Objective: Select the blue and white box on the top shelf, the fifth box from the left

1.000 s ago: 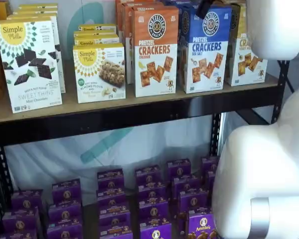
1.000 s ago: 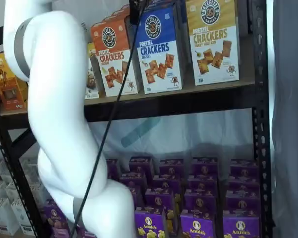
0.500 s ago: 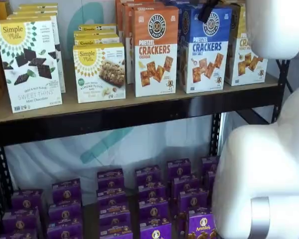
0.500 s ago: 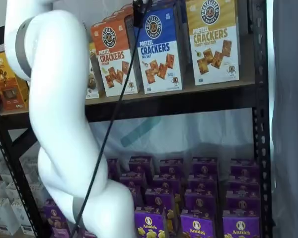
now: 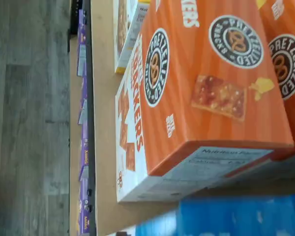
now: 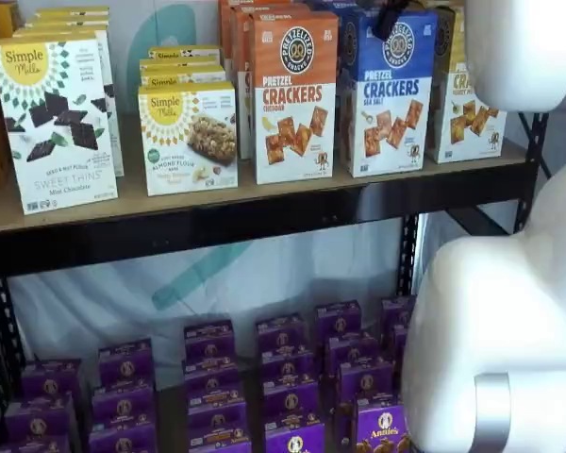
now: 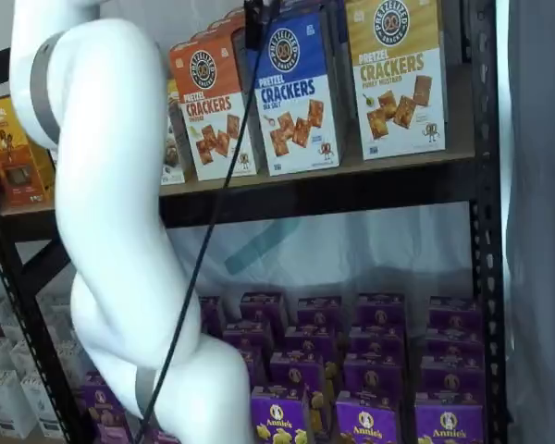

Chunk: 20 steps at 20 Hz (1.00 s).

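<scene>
Long tan wooden top shelf holds the tall blue and white box near its right end, beside an orange cracker box. The wrist view shows the orange box's top. The black gripper hangs above; I cannot tell if it is open.

Even, bright indoor light fills both shelf views, with soft shadow under the long tan wooden top shelf and no hard glare. The wrist view is turned on its side and soft; the blue and white cracker box at its edge is blurred
</scene>
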Available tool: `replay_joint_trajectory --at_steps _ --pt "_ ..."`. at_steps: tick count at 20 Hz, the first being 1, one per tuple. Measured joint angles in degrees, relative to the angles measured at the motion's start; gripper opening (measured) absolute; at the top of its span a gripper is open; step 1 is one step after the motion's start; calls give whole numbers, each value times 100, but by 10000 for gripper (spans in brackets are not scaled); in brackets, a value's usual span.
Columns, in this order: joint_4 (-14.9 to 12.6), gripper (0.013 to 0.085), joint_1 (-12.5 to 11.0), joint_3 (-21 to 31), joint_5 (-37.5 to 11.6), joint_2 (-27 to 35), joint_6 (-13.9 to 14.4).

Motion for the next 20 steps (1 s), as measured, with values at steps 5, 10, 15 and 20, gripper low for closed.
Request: replay_joint_trajectory --at_steps 5,10,15,20 --pt "-97 850 27 -128 15 45 16" --pt "-244 850 90 -170 -86 107 1" --pt "-522 850 157 -530 226 385 -8" --pt "-768 850 218 -661 345 503 -40"
